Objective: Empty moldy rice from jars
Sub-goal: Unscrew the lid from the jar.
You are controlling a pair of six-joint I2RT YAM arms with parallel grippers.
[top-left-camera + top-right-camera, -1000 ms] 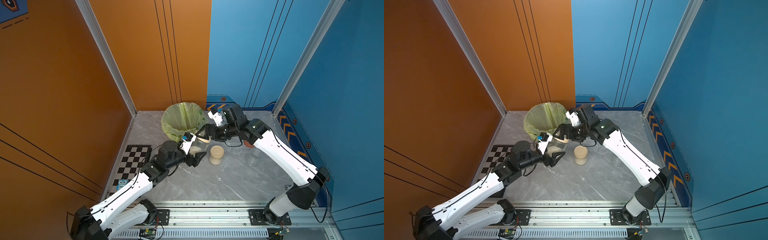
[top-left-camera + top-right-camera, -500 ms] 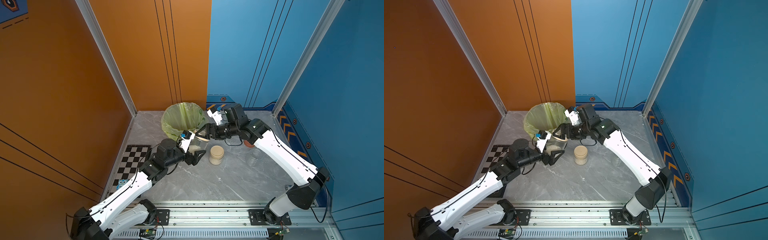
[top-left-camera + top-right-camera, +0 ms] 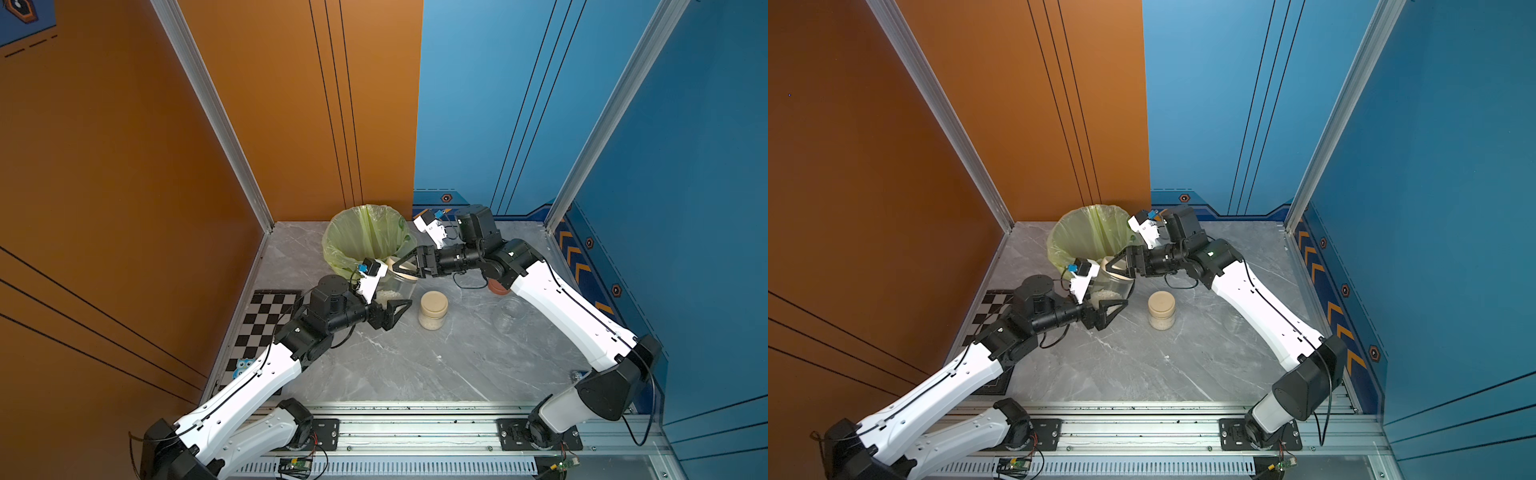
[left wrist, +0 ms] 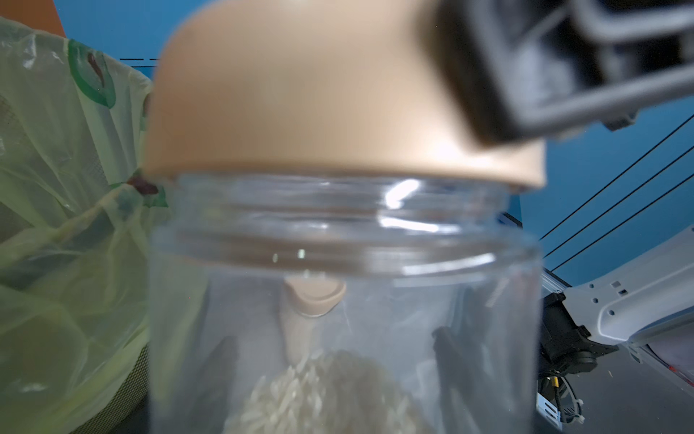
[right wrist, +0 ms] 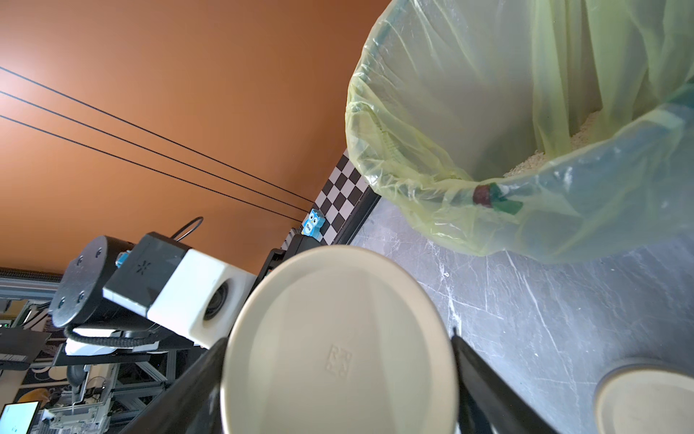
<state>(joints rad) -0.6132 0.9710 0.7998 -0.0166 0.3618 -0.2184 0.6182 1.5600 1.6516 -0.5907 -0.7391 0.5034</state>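
Rice (image 4: pixel 323 394) lies low in a clear jar (image 3: pixel 397 286) gripped by the left end effector (image 3: pixel 398 300), just beside the bin (image 3: pixel 332 249). This jar stands about upright, its axis vertical, mouth up. The right end effector (image 3: pixel 401 266) is clamped on its beige lid (image 4: pixel 319 94), which sits tilted above the threads. Three jars in all: this one, a lidded jar (image 3: pixel 433 309) upright on the desk (image 3: pixel 415 365), and an empty jar (image 3: pixel 509 313) near a reddish lid (image 3: pixel 496 286)

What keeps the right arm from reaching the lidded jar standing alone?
Likely reachable, yes: nothing stands between the lidded jar and the right arm. But its jaws are shut on the beige lid of the held jar.
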